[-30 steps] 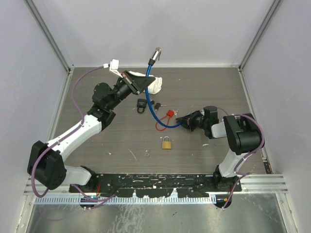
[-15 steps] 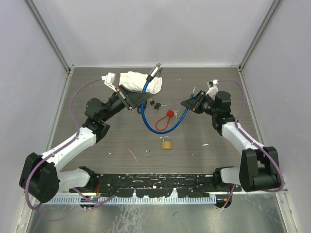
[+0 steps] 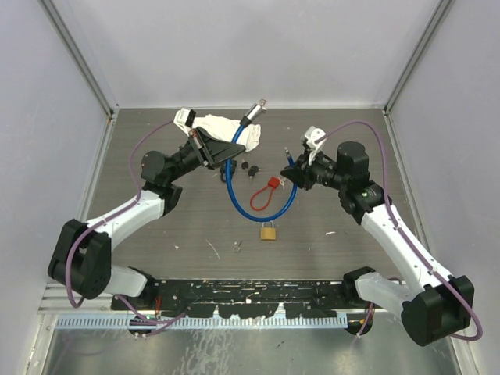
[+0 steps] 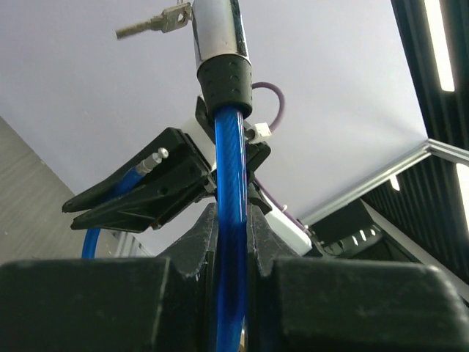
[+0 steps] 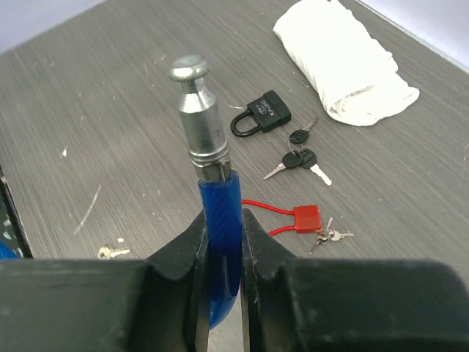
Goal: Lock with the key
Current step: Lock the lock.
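Observation:
A blue cable lock (image 3: 258, 208) hangs in a loop between both arms. My left gripper (image 3: 227, 148) is shut on the cable just below its chrome lock head (image 3: 251, 115), and the key (image 3: 262, 102) sticks out of that head. In the left wrist view the cable (image 4: 229, 154) rises from between the fingers to the head (image 4: 218, 33) and the key (image 4: 154, 22). My right gripper (image 3: 291, 167) is shut on the cable's other end (image 5: 220, 202), just under its metal pin (image 5: 199, 110). Pin and head are apart.
On the table lie a brass padlock (image 3: 268, 231), a red cable lock (image 5: 306, 218) with small keys (image 5: 328, 236), a black padlock (image 5: 264, 114), black-headed keys (image 5: 300, 158), a white cloth (image 5: 341, 62) and a loose small key (image 3: 237, 247).
My right arm has lifted the pin end up from near the table. The left gripper has shifted slightly with the lock head still raised.

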`<state>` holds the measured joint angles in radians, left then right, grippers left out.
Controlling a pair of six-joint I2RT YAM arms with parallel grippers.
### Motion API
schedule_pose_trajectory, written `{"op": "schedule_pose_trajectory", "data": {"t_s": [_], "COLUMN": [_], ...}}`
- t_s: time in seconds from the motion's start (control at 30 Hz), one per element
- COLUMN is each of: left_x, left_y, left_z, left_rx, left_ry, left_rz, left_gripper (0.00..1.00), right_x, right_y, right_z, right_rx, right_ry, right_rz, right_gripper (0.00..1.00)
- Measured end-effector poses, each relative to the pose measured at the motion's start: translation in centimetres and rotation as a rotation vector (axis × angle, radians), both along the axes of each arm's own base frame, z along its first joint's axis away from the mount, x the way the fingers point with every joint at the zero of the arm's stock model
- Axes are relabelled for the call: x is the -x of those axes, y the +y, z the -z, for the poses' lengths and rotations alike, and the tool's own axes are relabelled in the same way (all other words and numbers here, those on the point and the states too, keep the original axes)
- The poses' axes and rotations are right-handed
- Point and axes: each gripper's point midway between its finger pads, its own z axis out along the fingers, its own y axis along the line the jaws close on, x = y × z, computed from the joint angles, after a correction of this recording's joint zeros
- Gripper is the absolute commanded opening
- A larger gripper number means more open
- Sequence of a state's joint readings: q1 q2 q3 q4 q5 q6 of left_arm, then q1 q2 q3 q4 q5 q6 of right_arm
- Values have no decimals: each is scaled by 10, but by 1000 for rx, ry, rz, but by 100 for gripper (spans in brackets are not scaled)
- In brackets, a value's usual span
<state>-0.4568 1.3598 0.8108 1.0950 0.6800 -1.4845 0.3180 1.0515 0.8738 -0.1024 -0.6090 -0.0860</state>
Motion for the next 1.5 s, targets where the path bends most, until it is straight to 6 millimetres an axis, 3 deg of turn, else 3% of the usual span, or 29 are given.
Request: {"op": "schedule_pose_trajectory", "data": {"t_s": [0.2,0.53,0.73,0.97,1.5], "left_x": [4,27,28,28,28], "left_y": [-6,-25,-31,-32,-33], "left_z": [3,2,12,10,15], "left_rx": [8,-13,-51,-55,-78], "left_ry": [69,68,88,81,81], "left_rz": [99,196,204,204,206], "left_gripper": [0,0,0,0,0], "right_x": [13,-7,-11,-6,-11], "right_y": [12,26,33,38,36], "right_z": [-4,-57,-53,-48,-46], "right_rx": [88,43,39,41,57], "right_ry": [-107,-179,-142,-114,-85], "right_rz": [-97,-99,-107,-122,-89], "right_gripper": [1,1,1,1,1]}}
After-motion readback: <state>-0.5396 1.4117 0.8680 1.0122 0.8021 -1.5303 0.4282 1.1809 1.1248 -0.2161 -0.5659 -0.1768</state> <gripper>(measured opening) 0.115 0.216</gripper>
